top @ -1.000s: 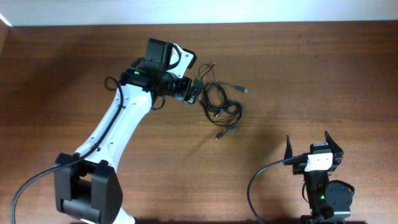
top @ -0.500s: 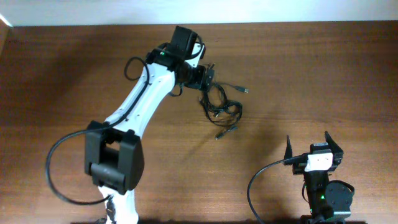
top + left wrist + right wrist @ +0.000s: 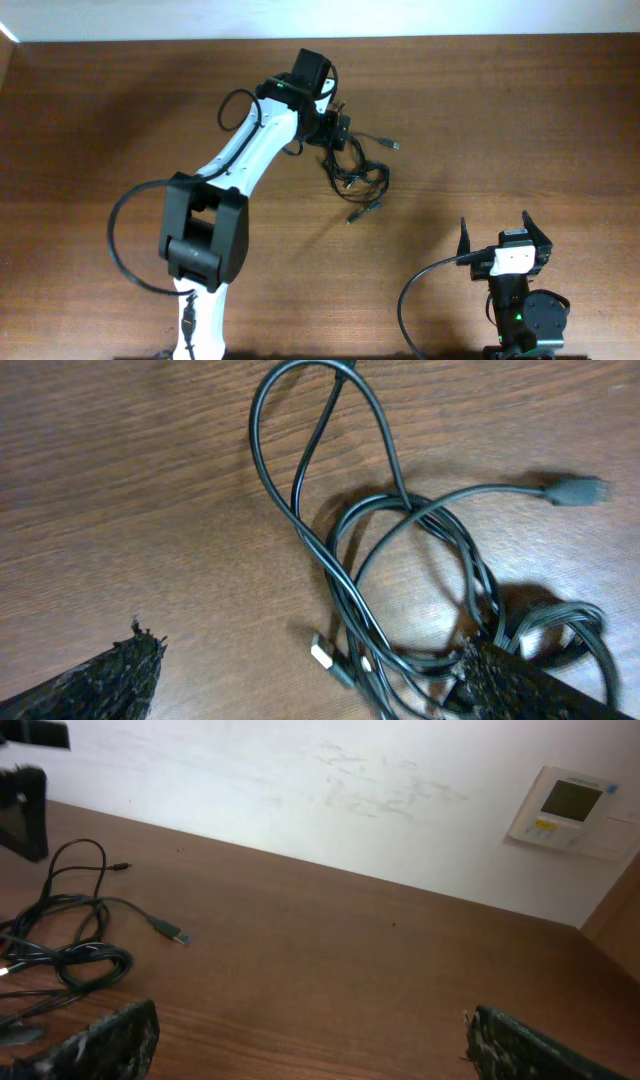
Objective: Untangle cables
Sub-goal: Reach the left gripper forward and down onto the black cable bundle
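- The left gripper [image 3: 338, 132], on its white and black arm, is hanging over the upper end of the tangle of thin black cables [image 3: 355, 172], a little above the centre of the overhead frame.
- In the left wrist view its fingers are standing wide apart, one at the lower left [image 3: 110, 680] and one at the lower right, and nothing is clamped. The cables [image 3: 405, 510] are lying between them on the dark brown wooden table [image 3: 520, 110].
- The lower-right finger is overlapping a few loops; whether it is touching them cannot be told.
- The step in hand is probably the approach to a first grasp, so no strand is being pulled free yet.
- The next move is likely calling for lowering onto a single strand. The long open loop at the top of the left wrist frame and the strand leading to the dark plug [image 3: 575, 490] at the right look the least knotted.
- A small silvery-tipped plug [image 3: 322, 655] is sitting low in that frame, near the midpoint between the fingers.
- The right gripper [image 3: 495, 228] is waiting at the lower right of the overhead frame with its jaws spread and nothing held, well apart from the cables.
- The table's far edge is running along the top of the overhead frame, near the tangle.
- Bare wood is lying open to the right and below, giving room to draw a strand out.
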